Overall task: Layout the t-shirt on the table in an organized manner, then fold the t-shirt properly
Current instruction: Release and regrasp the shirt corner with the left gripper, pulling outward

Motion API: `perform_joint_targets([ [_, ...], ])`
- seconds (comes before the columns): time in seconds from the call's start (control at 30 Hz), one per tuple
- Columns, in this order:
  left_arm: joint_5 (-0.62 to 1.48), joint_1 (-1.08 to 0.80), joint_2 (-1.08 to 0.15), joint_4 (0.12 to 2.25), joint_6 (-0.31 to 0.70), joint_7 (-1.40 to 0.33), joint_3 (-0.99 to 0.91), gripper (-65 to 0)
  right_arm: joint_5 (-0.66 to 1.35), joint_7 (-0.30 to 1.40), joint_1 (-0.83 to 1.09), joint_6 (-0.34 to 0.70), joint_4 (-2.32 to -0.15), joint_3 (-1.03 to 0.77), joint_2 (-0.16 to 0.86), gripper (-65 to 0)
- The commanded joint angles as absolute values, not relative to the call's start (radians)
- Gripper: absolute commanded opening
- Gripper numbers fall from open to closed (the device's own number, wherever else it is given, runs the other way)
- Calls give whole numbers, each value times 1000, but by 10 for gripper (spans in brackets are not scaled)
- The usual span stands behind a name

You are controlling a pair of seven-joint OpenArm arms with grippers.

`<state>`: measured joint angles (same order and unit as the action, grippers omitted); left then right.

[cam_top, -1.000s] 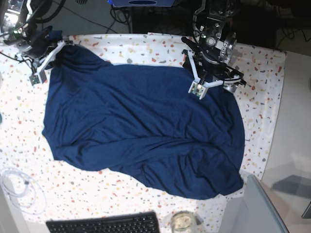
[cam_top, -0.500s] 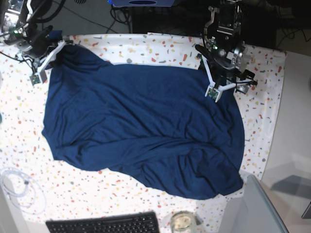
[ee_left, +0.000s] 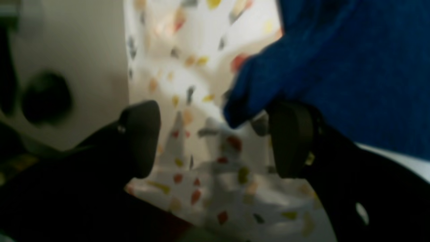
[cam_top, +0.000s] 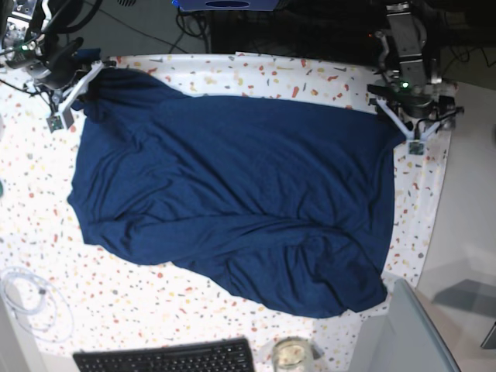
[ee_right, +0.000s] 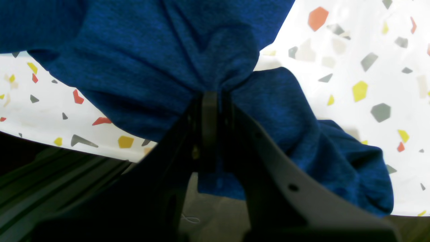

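The dark navy t-shirt (cam_top: 232, 194) lies spread and wrinkled across the speckled table (cam_top: 232, 70). My right gripper (ee_right: 210, 95) is shut on a bunched corner of the t-shirt (ee_right: 151, 60); in the base view this gripper (cam_top: 81, 79) is at the shirt's far left corner. My left gripper (ee_left: 216, 137) stands open above the table (ee_left: 208, 188), near its far right edge. An edge of the t-shirt (ee_left: 336, 67) hangs against its right finger (ee_left: 292, 137), and the speckled table top shows between the jaws. In the base view the left gripper (cam_top: 401, 115) is at the shirt's far right corner.
A black keyboard (cam_top: 167, 358) lies at the front edge beside a glass jar (cam_top: 293, 355). A white cable (cam_top: 27, 298) coils at the front left. A grey panel (cam_top: 415, 333) stands at the front right. The table's right edge (cam_top: 449, 155) is close to the left arm.
My left arm has moved right, from over the shirt's upper middle to the table's right edge, and the shirt's far right edge has stretched out with it. The right gripper has kept its hold.
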<state>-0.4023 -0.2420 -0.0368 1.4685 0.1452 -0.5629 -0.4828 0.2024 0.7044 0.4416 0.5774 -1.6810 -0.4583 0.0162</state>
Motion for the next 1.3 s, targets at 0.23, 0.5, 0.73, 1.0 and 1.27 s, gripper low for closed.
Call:
perform_joint_targets([
  [0.23, -189, -255, -97, 1484, 137, -547, -615, -166, 208, 693, 438, 581, -1695, -509, 30, -642],
  [0.5, -185, -240, -97, 1484, 137, -547, -713, -166, 208, 693, 440, 581, -1698, -521, 30, -642],
  [0.73, -74, -372, -64, 1569, 137, -547, -567, -166, 208, 693, 440, 581, -1704, -521, 30, -642],
  [1.0, 438, -475, -127, 1544, 257, -549, -565, -166, 208, 693, 440, 581, -1705, -521, 51, -644],
  [1.27, 464, -464, -120, 1535, 257, -547, -625, -166, 208, 691, 440, 581, -1705, -521, 51, -644],
])
